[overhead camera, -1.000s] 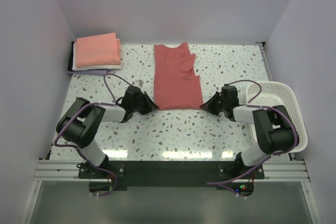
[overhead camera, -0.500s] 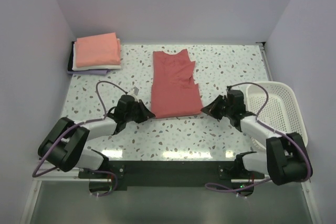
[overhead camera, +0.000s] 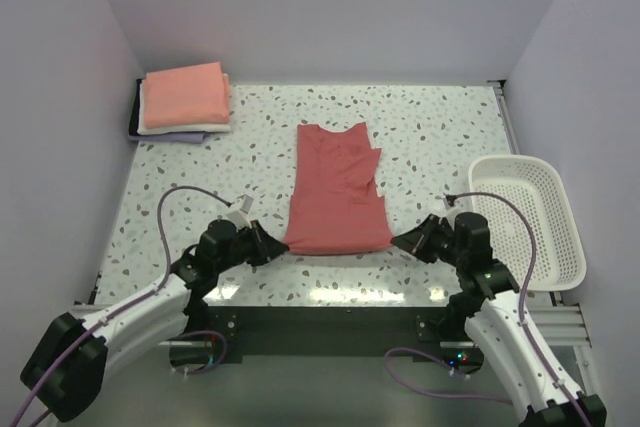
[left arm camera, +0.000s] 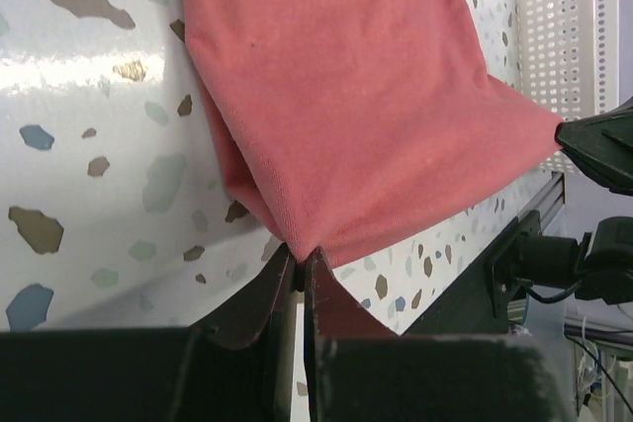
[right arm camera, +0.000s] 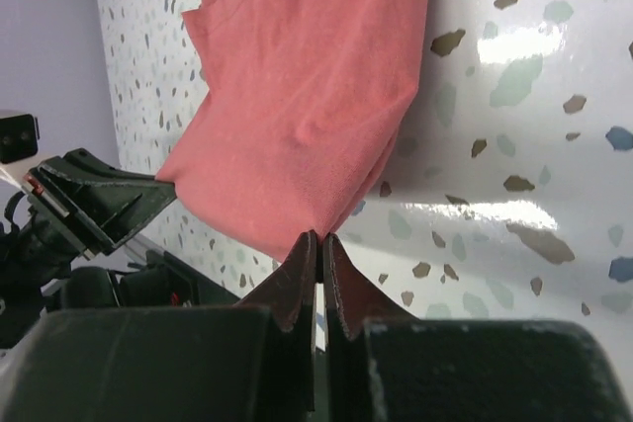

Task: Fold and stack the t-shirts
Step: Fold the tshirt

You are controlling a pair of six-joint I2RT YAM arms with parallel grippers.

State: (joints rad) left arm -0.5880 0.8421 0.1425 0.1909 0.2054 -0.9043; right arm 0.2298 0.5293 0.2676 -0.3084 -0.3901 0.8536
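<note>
A dusty-red t-shirt (overhead camera: pixel 338 191) lies lengthwise on the speckled table, folded into a long strip. My left gripper (overhead camera: pixel 278 248) is shut on its near left corner (left arm camera: pixel 297 244). My right gripper (overhead camera: pixel 399 243) is shut on its near right corner (right arm camera: pixel 318 229). The near hem is stretched between the two and sits close to the table's front edge. A stack of folded t-shirts (overhead camera: pixel 185 97), salmon-pink on top of white and lavender, rests at the far left corner.
A white lattice basket (overhead camera: pixel 530 217) stands at the right edge of the table. The table's front edge and the black base rail (overhead camera: pixel 330 322) lie just behind both grippers. Purple walls close in the left, right and back.
Both grippers have pulled back toward the table's front edge, dragging the dusty-red t-shirt nearer with them. Both arms now bend back over their bases.
</note>
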